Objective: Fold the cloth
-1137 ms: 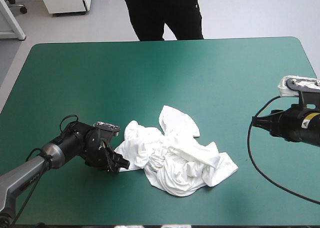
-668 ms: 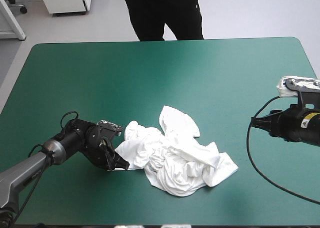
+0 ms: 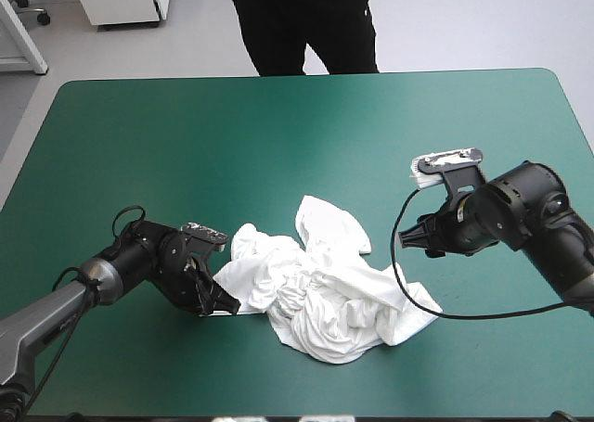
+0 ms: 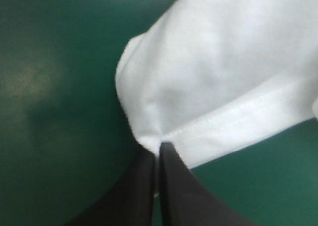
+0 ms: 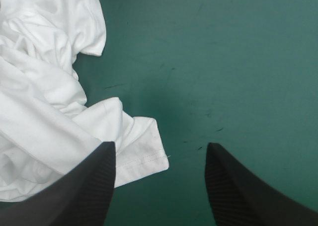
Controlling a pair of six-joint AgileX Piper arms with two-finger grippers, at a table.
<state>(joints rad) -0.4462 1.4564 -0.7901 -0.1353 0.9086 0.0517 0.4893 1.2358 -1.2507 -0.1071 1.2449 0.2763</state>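
T-shirt [image 3: 325,301] between left fingers [image 4: 174,186] and right fingers [image 5: 84,186]

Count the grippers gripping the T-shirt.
1. The left gripper is shut on the T-shirt at a hemmed corner; the right gripper hangs open above the teal-green cover beside it.

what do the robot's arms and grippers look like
The left arm is black with rounded joints, grey metal lower down; the right arm is built the same, black and grey. The left gripper and right gripper each have two broad black fin-shaped fingers.
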